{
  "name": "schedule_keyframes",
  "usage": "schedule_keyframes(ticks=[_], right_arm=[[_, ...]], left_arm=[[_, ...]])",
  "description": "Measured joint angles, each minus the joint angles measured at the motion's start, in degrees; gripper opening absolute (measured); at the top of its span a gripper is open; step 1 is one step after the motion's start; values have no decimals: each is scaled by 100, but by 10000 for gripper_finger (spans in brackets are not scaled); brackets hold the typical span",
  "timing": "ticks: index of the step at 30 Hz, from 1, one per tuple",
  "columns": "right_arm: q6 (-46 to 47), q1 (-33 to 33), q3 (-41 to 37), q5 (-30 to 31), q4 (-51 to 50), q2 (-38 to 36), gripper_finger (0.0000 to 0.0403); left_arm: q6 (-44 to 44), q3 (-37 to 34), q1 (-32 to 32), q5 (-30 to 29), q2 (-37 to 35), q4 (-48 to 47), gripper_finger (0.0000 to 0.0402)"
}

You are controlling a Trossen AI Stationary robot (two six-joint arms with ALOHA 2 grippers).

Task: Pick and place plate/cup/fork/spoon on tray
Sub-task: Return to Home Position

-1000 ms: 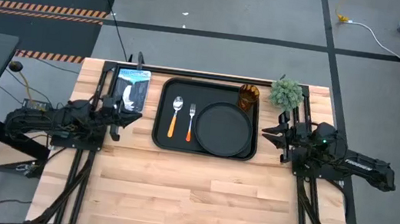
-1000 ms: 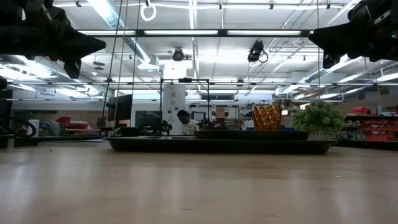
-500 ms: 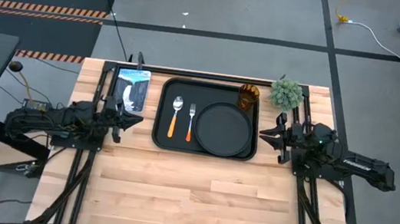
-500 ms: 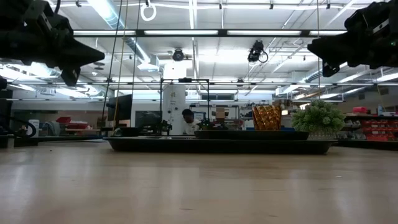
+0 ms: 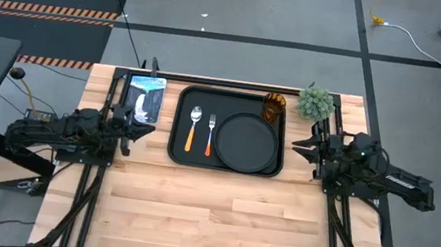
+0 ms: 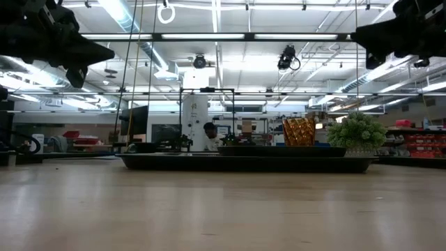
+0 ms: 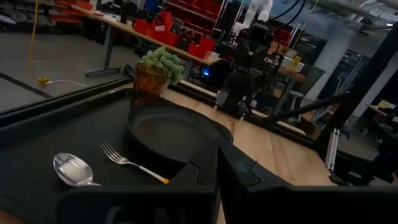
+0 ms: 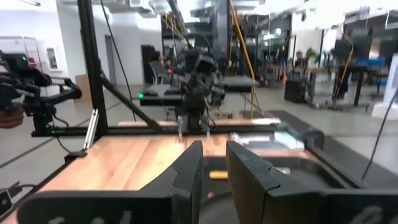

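Both dark arms lie low and stretched inward from the two sides of the tabletop [image 5: 208,216], their wrists roughly level and pointing toward each other. The left tool [image 5: 140,127] sits at the left side, held above the wood, its two fingers [image 7: 239,167] pressed almost together — only a thin seam shows between them, and nothing is held. The right tool [image 5: 301,149] sits at the right side, also raised off the surface; its fingers [image 8: 189,168] stand slightly apart with a narrow gap — nothing between them.
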Motion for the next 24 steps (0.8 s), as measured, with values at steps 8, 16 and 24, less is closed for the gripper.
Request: schedule_keyframes(ticks=[8,16,24], right_arm=[[150,0,-385,-77,365,2,77],[390,1,-815,-98,957,8,77],[296,0,-813,-94,595,13,77]], left_arm=[[-201,-213,0,-4,1,44,7],[-453,-418,0,150,2,78,7],[-150,-399,-2,343,18,-102,7]])
